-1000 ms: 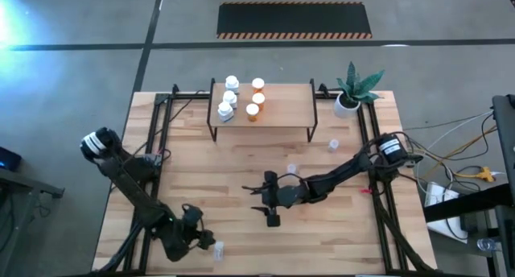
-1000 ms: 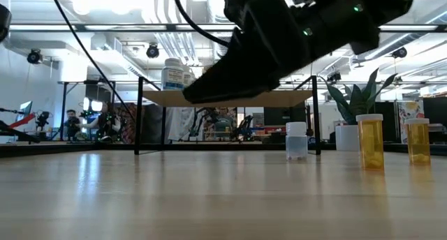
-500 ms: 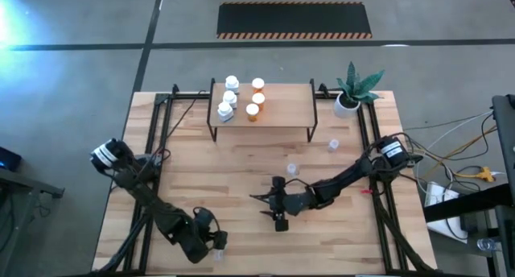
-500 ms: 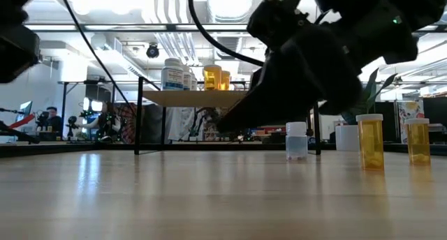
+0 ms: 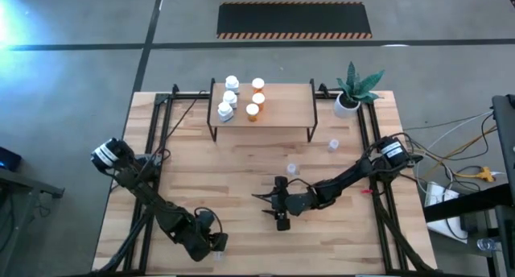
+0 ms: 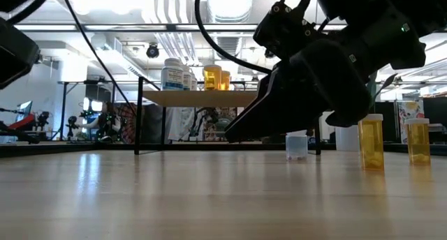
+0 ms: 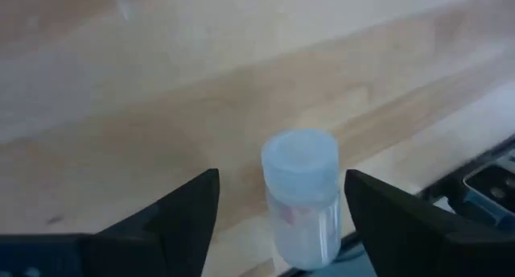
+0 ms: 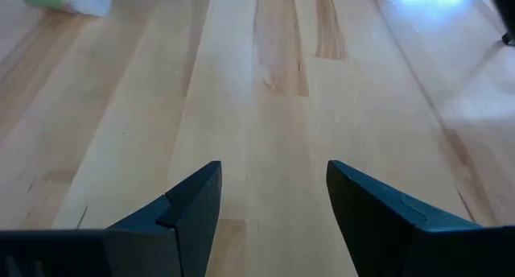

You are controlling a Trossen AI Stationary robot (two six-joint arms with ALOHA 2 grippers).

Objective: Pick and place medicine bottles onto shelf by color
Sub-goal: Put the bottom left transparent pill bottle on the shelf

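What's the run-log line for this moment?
left gripper: open, straddling pale bottle, near table edge | right gripper: open, empty, mid-table | shelf: three white, three orange bottles

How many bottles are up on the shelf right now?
6 on the shelf: three white bottles in a column near its left end, and three orange bottles in a column just right of them. From above, none looks hidden.

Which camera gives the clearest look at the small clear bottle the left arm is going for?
The left wrist view: the clear bottle lies on its side between the open left claw, untouched. The high view shows it only as a pale speck at the table's near edge. The low and right wrist views miss it.
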